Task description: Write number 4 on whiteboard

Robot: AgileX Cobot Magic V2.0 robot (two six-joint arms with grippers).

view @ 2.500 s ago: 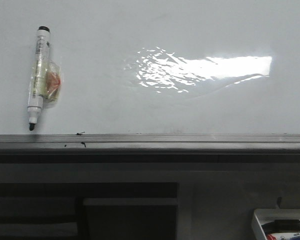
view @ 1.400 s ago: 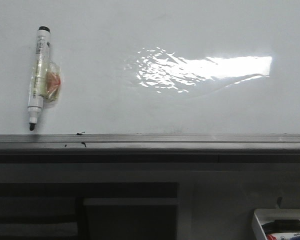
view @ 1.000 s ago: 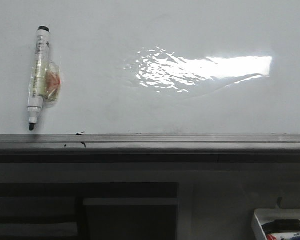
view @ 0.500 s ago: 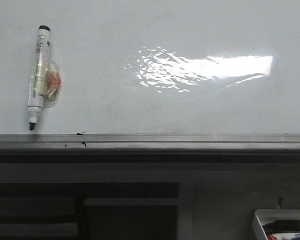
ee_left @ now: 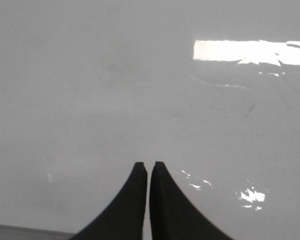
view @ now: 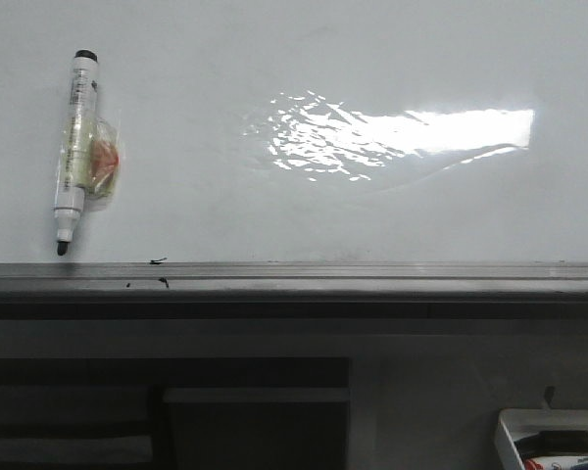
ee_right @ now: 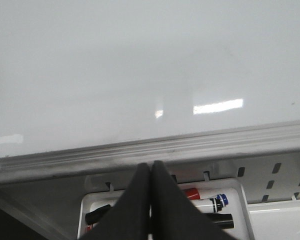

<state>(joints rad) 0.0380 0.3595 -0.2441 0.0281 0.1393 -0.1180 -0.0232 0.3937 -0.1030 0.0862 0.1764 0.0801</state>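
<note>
White whiteboard point(view: 304, 206), unmarked; black-tipped marker point(view: 75, 147) lies on it. Left gripper point(ee_left: 148, 166) and right gripper point(ee_right: 150, 167) both clenched, empty.

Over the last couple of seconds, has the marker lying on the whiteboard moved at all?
No. The marker lies in the same spot on the whiteboard, its tip just above the grey edge rail, left of the glare patch.

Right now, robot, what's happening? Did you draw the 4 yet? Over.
Left gripper shut, empty. Right gripper shut, empty, above marker tray. Whiteboard blank, no 4 yet. Marker lies on board, uncapped. Nothing blocking.
</note>
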